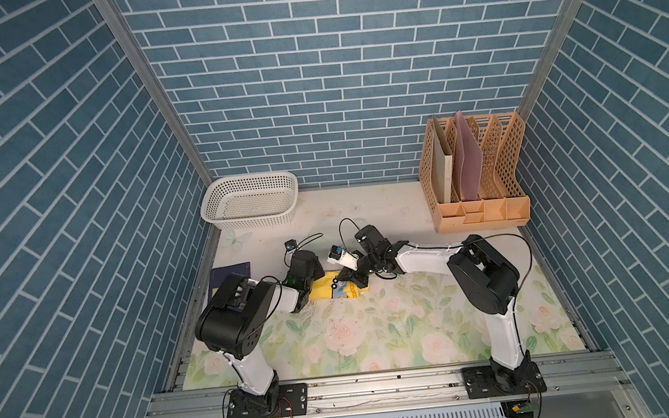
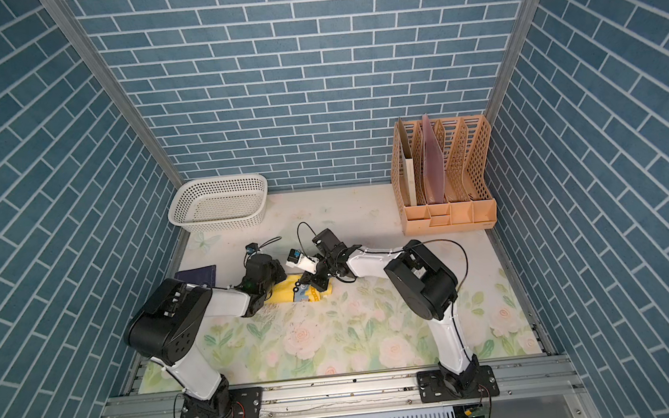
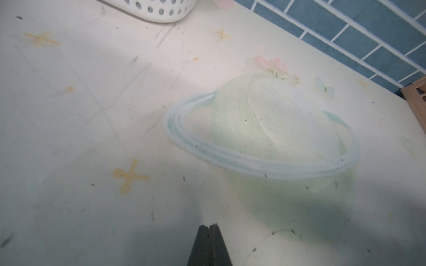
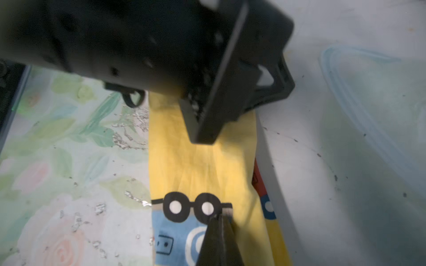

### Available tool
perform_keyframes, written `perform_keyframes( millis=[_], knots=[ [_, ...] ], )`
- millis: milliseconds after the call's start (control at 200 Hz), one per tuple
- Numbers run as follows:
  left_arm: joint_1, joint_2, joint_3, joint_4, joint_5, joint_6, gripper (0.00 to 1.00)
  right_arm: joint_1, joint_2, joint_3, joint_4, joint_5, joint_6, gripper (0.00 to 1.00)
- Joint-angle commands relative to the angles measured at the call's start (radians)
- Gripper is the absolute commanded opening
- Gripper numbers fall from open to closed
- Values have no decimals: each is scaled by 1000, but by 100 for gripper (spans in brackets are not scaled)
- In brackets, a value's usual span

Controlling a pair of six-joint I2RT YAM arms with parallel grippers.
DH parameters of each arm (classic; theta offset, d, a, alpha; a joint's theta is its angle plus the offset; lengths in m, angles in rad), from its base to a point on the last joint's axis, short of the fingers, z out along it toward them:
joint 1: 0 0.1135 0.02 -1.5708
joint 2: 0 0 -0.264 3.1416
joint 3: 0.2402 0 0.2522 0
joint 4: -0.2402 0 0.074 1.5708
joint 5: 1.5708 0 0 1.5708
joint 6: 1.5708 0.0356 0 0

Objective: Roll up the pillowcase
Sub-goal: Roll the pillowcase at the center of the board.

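Between the two arms, left of the table's middle, the pillowcase [image 1: 342,290] lies as a narrow yellow band on the floral mat [image 1: 376,330]. In the right wrist view its fabric [image 4: 196,165] is creased, with a blue printed vehicle with black wheels facing up and a strip of red and blue print showing along one long edge.

The left gripper [image 3: 209,230] has its fingertips pressed together. From the right wrist view its black body comes down over the band's left part, with the tip past the fabric's far edge.

The right gripper [image 4: 220,217] also has its fingertips together. They rest on the fabric at the printed black wheel, on the band's right part. Whether a fold is caught between them I cannot tell.

At the far left a white basket [image 1: 249,201] stands against the brick wall. At the far right a peach file rack [image 1: 478,172] holds upright folders. A dark blue book [image 1: 229,275] lies by the left edge, partly under the left arm.
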Motion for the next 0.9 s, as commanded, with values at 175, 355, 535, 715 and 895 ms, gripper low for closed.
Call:
perform_keyframes(
  millis=[175,355,535,715,895],
  knots=[
    [3,-360,-31,-316,-5,-85,0,-26,84,87,-23,42,71,0],
    [-2,-626,-239,-392,124,-262,9,-33,99,100,-28,47,88,0],
    [-55,-839,-359,-385,186,-406,43,-38,99,100,-35,40,89,0],
    [-121,-843,-449,-252,240,-622,80,-38,85,88,-30,46,86,0],
    [-144,-665,-408,-197,246,-673,87,-38,77,84,-25,49,86,0]
  ],
)
